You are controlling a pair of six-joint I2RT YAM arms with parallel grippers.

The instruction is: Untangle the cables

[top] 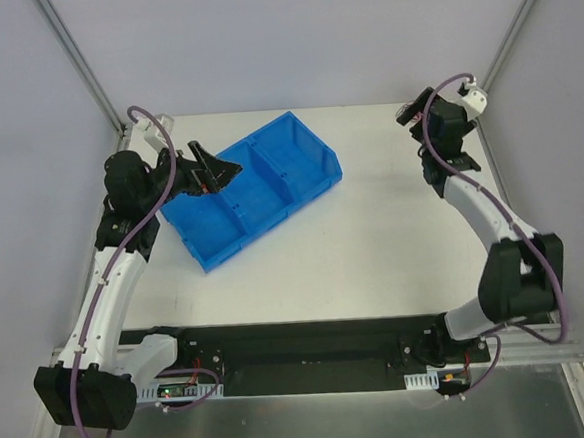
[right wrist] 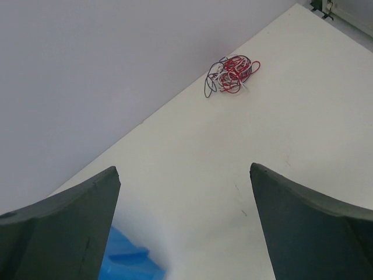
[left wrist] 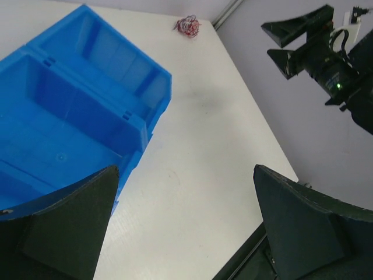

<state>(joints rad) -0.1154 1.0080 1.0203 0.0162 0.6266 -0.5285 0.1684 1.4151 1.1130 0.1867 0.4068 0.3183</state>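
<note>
The cables [right wrist: 231, 74] are a tiny tangle of red, white and dark curly wires lying on the white table close to the back wall. They also show in the left wrist view [left wrist: 187, 25], beyond the far corner of the blue bin. I can partly make them out in the top view. My right gripper [right wrist: 183, 168] is open and empty, held above the table well short of the tangle; it sits at the back right [top: 415, 110]. My left gripper [left wrist: 183, 169] is open and empty, hovering over the bin's left end [top: 214, 172].
A blue three-compartment bin [top: 255, 186] lies at an angle on the back left of the table; all compartments look empty [left wrist: 70, 116]. Grey walls with metal corner posts [top: 81, 63] enclose the back and sides. A black rail [top: 311, 343] runs along the near edge.
</note>
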